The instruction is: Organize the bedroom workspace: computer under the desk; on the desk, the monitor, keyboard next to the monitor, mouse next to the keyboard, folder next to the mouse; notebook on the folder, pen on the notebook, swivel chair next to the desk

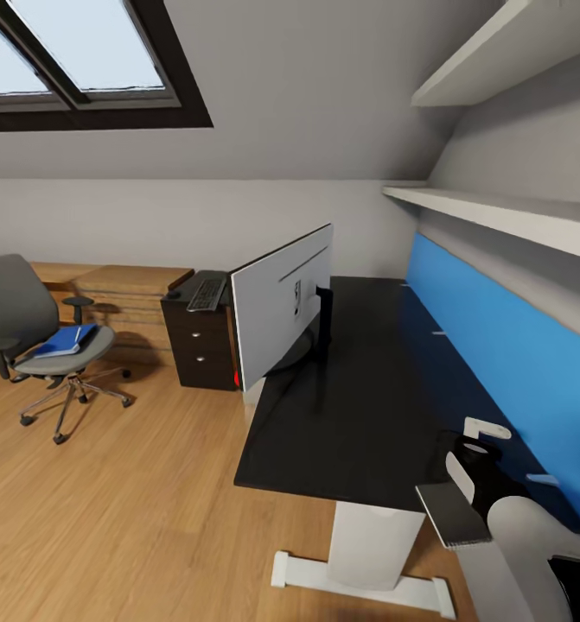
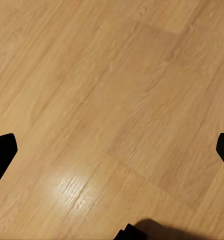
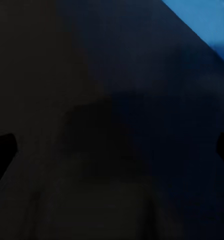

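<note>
The desk (image 1: 359,406) runs away from the camera with its black top mostly bare. Its near edge ends above the white pedestal leg (image 1: 372,544), and its right long edge meets the blue back panel (image 1: 506,345). The left long edge drops to open wood floor (image 1: 125,510), which stretches wide and free between the desk and the swivel chair (image 1: 30,328).

The monitor (image 1: 283,302) stands on the desk at that left long edge. It is upright, its silver-grey back turned to the camera and its black stand toward the middle of the top. A small red mark shows at its lower near corner.

Past the monitor, at the desk's far left end, the black drawer unit (image 1: 201,345) carries the keyboard (image 1: 207,294), lying flat on its top. The oak dresser (image 1: 121,298) sits against the wall just behind.

The swivel chair stands well apart from the desk, near the left wall, its chrome star base on the floor. On its seat lies the folder (image 1: 63,341), bright blue with white page edges, flat and slightly askew.

The right gripper (image 1: 475,466) hovers over the desk's near right corner, close to the back panel. In the right wrist view its dark fingertips (image 3: 1,150) sit far apart at the frame edges, spread wide with nothing between them, though that view is very dark. The left gripper (image 2: 112,150) hangs over bare floor, fingers likewise spread and empty.
</note>
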